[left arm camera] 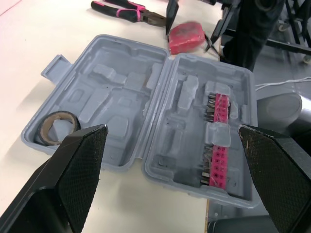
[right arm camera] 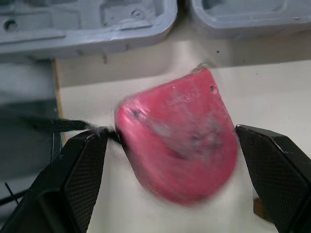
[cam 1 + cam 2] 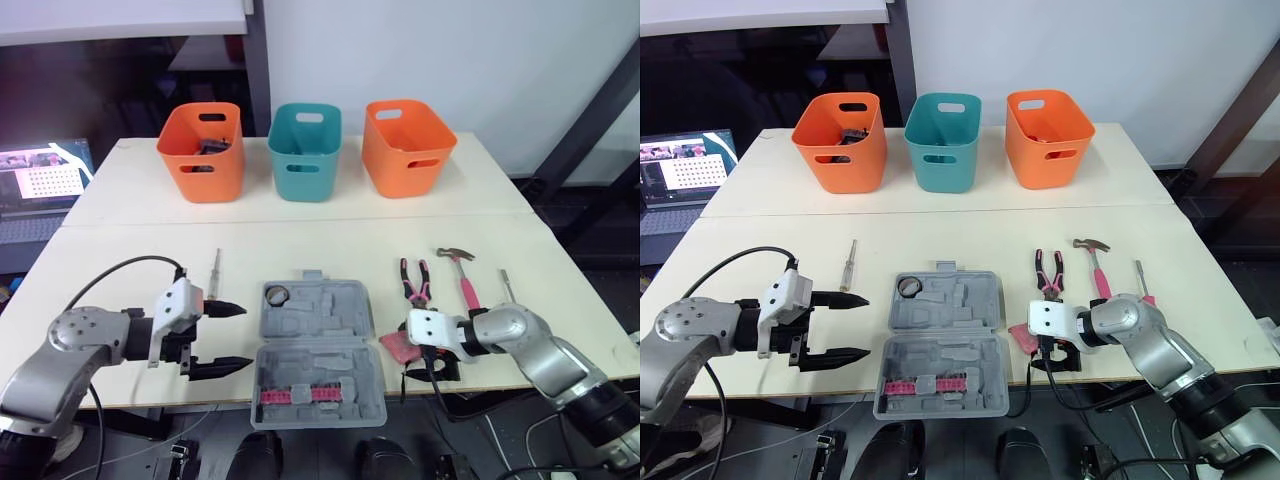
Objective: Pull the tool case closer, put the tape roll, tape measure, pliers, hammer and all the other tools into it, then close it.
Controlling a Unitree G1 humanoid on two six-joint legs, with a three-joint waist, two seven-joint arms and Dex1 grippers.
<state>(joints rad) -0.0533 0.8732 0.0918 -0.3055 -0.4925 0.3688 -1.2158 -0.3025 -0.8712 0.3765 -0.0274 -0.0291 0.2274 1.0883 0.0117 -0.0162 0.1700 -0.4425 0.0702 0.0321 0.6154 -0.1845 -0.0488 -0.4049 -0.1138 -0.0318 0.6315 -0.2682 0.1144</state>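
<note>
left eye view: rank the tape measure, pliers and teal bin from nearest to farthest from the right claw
1. Tape measure, between the fingers of the right claw, near table edge.
2. Pliers, just beyond, right of the tool case.
3. Teal bin, middle of the far row.

Silver-grey arms (image 3: 70, 350), white wrist housings (image 3: 172, 315), black cross-hatched jaws, black cables (image 3: 108, 270).

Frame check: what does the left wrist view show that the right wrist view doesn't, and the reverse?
Left wrist view, not the right: the tape roll seated in the case, the pink bit strip, the pliers, and the open left gripper.

Right wrist view, not the left: a black cable past the table edge.

Shared: the open case and the tape measure, which sits between the fingers of the open right gripper.
</note>
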